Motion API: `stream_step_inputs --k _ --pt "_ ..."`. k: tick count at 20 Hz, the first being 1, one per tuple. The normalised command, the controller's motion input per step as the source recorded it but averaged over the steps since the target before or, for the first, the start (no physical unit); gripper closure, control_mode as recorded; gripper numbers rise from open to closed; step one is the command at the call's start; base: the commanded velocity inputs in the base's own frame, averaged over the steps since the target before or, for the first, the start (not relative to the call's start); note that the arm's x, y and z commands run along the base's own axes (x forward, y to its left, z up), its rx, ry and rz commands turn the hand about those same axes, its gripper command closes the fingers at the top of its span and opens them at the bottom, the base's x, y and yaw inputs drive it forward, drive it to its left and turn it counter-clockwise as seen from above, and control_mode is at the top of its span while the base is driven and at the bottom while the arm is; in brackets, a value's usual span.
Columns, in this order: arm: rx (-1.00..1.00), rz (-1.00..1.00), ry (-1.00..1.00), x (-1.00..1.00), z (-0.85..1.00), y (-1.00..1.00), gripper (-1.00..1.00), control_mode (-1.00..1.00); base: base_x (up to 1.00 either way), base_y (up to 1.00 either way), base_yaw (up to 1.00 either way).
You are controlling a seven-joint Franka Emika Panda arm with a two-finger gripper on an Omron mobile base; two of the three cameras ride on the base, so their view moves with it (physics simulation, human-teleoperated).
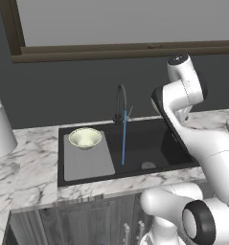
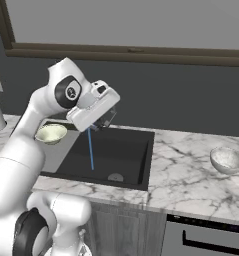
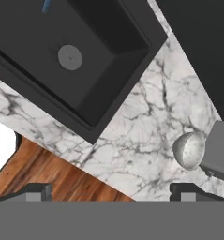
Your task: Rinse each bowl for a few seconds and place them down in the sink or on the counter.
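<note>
Water is running into the sink (image 1: 149, 143). One bowl (image 1: 85, 138) is sitting on the sink's drainboard; the other bowl (image 2: 227, 160) is waiting on the counter (image 2: 186, 175) right of the sink. The gripper (image 3: 111, 193) is hanging wide open and empty above the sink. Likely light, stiff and slippery; pinching the rim seems best.

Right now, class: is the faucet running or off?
Running: a thin blue stream falls from the faucet spout straight down into the sink basin.
</note>
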Motion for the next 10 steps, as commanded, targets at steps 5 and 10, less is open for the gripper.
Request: stream_step_inputs --k 5,10 --pt "0.02 -0.04 0.06 0.0 -0.13 -0.32 -1.0 -1.0 0.0 0.0 0.0" --pt "0.02 -0.03 0.05 0.01 -0.13 -0.33 -1.0 -1.0 0.0 0.0 0.0"
